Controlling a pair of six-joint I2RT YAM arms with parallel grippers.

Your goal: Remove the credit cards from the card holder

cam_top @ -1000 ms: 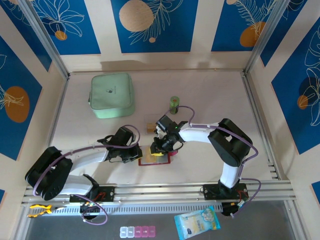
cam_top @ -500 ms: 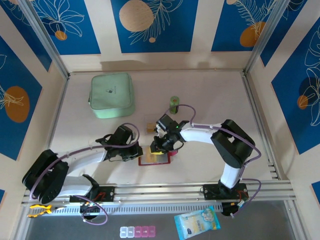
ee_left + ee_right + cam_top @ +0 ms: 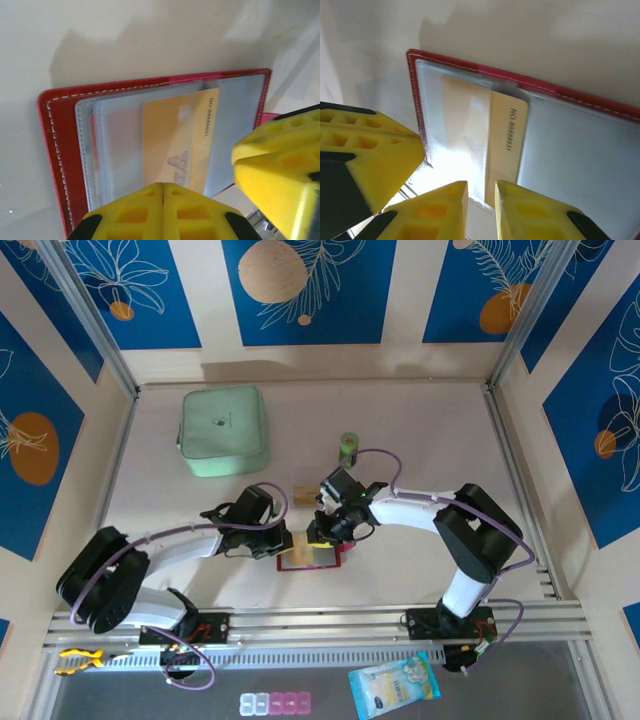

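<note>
Orange card [image 3: 180, 145] partly in card holder [image 3: 55, 130]

The red card holder [image 3: 55, 150] lies open, an orange-tan credit card [image 3: 177, 140] partway out of its sleeve [image 3: 120, 145].

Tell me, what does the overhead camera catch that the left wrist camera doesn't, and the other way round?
From overhead: the left arm and right arm reaching in, a mint-green zip case at the far left, a small green cylinder beyond the arms. From the left wrist: white stitching on the red cover, stacked clear sleeves, an orange-tan card with a printed number sticking partway out of its sleeve, and the left end effector, fingers pressed together. Shared: the red card holder lying open on the table.
</note>
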